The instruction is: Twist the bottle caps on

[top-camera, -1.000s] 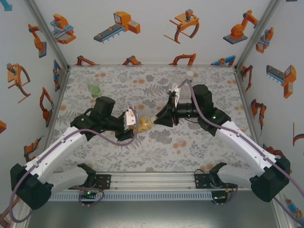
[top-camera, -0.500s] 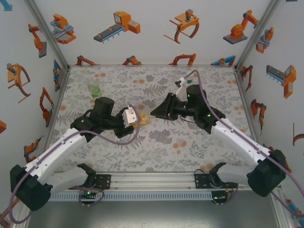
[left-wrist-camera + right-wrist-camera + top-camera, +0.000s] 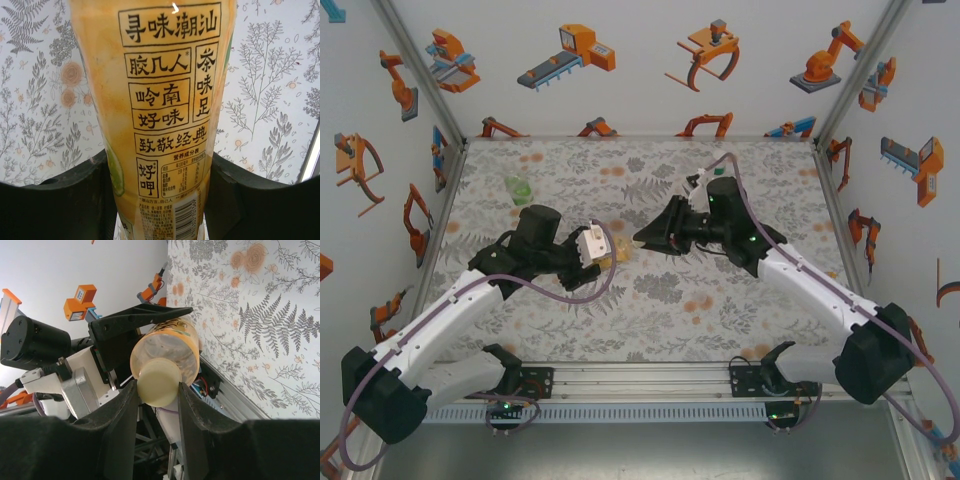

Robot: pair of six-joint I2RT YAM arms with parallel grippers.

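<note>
Amber bottle (image 3: 165, 100) and pale yellow cap (image 3: 159, 386), joined in mid-air

Labelled in black Chinese characters, lying sideways, body clamped by left gripper (image 3: 160, 167); cap at the mouth, pinched by right gripper (image 3: 157, 392). Green-filled bottle (image 3: 518, 188) well apart, far left.

top external: high behind the near edge, looking down across the whole table (image 3: 670, 320) | left wrist: very near, along the labelled amber bottle (image 3: 160, 100) | right wrist: near, facing its pale yellow cap (image 3: 159, 385) end-on | shared: that bottle
</note>
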